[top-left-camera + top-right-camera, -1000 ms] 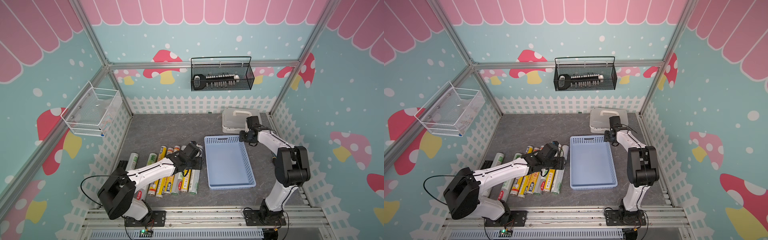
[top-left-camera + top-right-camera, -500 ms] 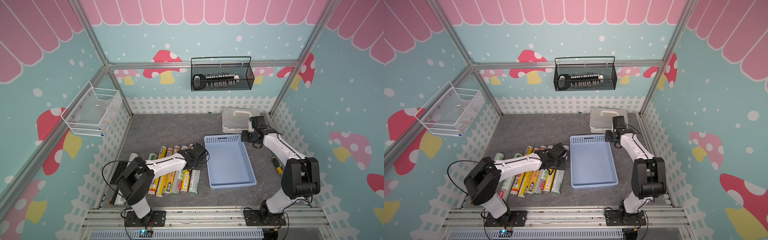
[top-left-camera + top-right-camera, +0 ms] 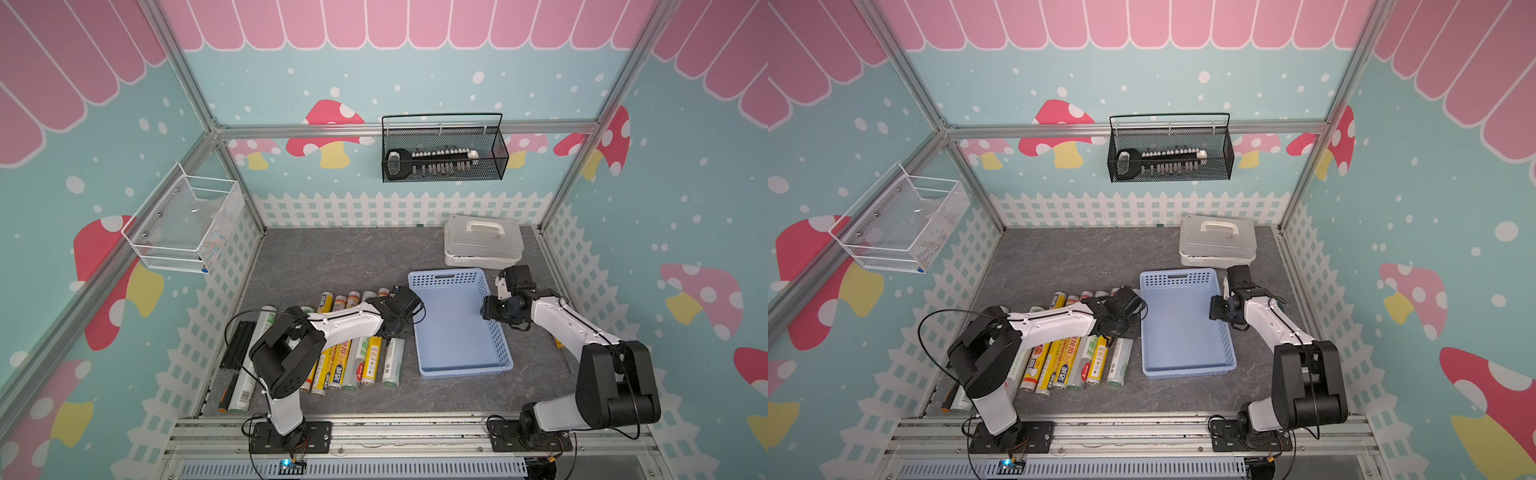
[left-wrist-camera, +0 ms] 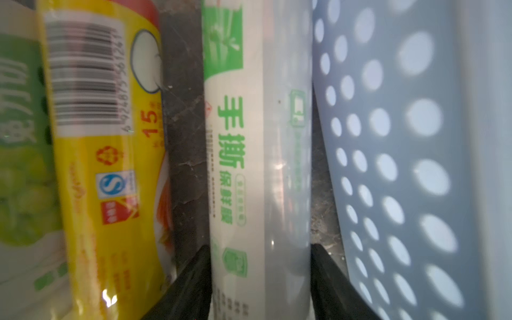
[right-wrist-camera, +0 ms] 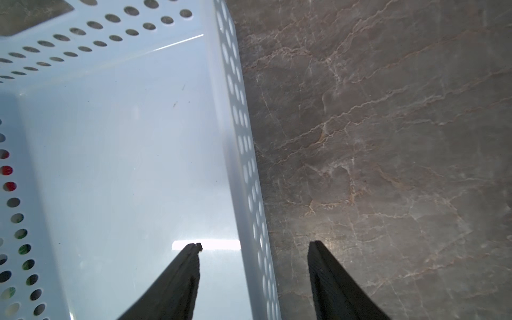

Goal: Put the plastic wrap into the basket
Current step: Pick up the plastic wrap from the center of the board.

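Rolls (image 3: pixel 368 359) of wrap lie in a row on the bench (image 3: pixel 332 257) just beside the basket (image 3: pixel 465 371), parallel to its long side. None is in the basket yet.

The left tool (image 4: pixel 260 246) is down over the white roll (image 4: pixel 257 166), the one nearest the basket. One jaw sits in the gap toward the yellow roll (image 4: pixel 110 180) and the other in the narrow gap against the basket's wall. Both jaws lie right against the roll's sides, but whether they press on it cannot be told. Taking the roll across its width probably suits a short lift over that wall.

The right tool (image 5: pixel 255 243) stands with its jaws apart, astride the basket's opposite long wall. One jaw is inside and one outside, and neither visibly touches the wall. It is likely placed there to steady the basket if it starts to slide.

The white roll carries a green label with 手撕 in large characters and 保鲜膜 below. The yellow roll shows a barcode, a red "15", a blue S mark and a red recycling sign. In a top view another yellow roll reads "PE保鲜".
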You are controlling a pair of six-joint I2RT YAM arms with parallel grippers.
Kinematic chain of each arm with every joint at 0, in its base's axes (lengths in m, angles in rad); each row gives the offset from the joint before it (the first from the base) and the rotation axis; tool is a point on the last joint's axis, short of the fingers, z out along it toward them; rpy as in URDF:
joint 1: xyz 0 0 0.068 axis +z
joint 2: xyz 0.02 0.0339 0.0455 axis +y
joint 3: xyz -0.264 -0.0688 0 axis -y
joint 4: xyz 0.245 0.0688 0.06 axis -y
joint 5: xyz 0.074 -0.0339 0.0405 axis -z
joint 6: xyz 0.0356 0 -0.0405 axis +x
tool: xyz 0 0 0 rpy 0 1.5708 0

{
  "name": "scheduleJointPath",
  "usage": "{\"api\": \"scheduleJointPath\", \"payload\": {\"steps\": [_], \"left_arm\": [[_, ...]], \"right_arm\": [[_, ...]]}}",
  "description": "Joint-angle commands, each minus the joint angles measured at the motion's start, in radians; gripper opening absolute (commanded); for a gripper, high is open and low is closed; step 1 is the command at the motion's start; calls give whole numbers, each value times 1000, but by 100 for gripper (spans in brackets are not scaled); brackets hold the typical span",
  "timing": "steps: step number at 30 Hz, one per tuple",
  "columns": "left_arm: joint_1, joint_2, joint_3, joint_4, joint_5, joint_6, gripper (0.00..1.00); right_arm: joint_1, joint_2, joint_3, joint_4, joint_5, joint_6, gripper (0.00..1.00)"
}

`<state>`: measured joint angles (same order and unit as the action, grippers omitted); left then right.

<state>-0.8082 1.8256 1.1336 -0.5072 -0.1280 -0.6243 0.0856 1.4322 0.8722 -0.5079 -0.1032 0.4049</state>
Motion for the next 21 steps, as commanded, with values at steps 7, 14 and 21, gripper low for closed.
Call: {"api": "scheduleJointPath", "payload": {"steps": [7,14,21], "left_arm": [[-18,48,9,-53,-38,6,59],[-32,37,18,-59,-37,9,44],[-35,-149,36,-80,-90,-1,20]], "right_arm": [[-4,-12,-38,30,-52,25,65],[-4,-15,-75,45,-76,31,65],[-4,-60,-113,45,-84,44,66]]}}
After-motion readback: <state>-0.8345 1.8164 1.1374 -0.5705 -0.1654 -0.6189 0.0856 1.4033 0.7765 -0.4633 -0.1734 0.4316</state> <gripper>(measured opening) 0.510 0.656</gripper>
